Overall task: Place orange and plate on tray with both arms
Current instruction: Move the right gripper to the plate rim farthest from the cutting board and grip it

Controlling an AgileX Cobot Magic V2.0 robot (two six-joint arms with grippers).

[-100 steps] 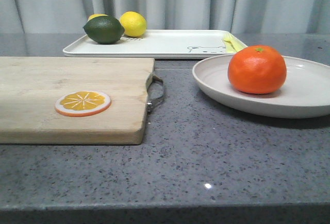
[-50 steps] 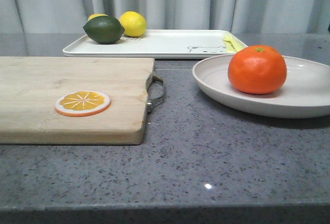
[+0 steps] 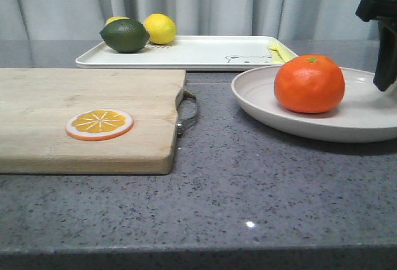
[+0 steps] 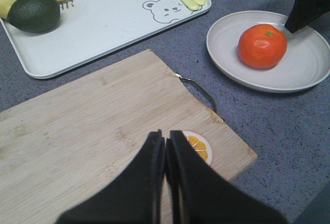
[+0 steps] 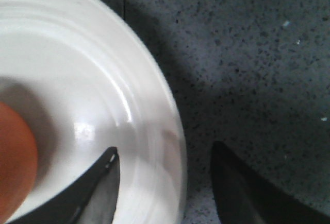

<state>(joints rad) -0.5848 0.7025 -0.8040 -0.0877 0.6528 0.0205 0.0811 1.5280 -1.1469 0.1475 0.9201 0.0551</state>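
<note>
Front view shows the grey speckled stone countertop (image 3: 248,183) filling the lower frame, with the large flat white rectangular tray (image 3: 198,56) bearing a bear-face drawing at upper centre, close by the wide shallow off-white round plate (image 3: 366,121) at right. On that plate, toward its left side, sits the glossy round orange (image 3: 309,84), not yet on the tray. At the right edge the right gripper (image 5: 165,183) hangs over the plate's rim; the right wrist view shows its jaws spread wide, one finger inside the rim and one outside, holding nothing. The left gripper (image 4: 166,167) hovers over the pale wooden cutting board (image 4: 93,131), jaws pressed together and empty. To grasp well, I judge the right jaws should straddle the rim squarely and lift level, lest the orange roll.
</note>
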